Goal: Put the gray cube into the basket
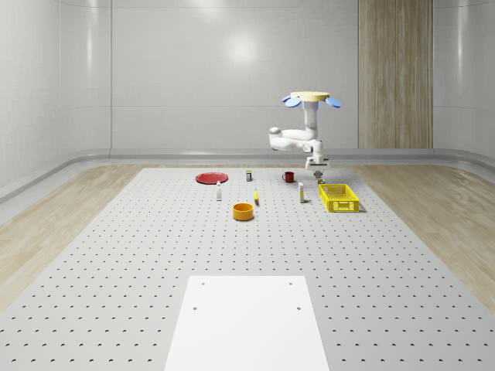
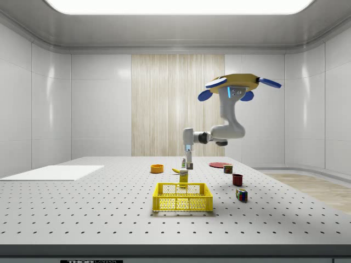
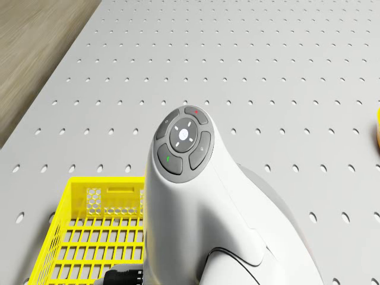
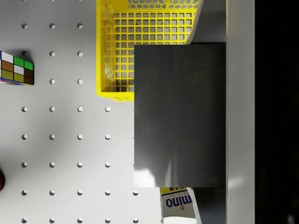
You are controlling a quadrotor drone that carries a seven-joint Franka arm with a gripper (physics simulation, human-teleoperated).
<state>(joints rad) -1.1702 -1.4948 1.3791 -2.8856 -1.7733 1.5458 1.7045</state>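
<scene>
Yellow-tan disc drone body with blue rotor blades and a lit blue strip. Glossy white, rounded arm segments with dark joint seams; gray round button pad bearing tiny red and green marks.

Even, bright, diffuse light fills the room. In the side view a glowing ceiling panel at twelve o'clock washes out to pure white. The glossy back wall carries a soft glare patch. Shadows on the desk are faint and small. The gray cube shows a pale sheen at seven o'clock, with a black band at three o'clock beside it.
</scene>
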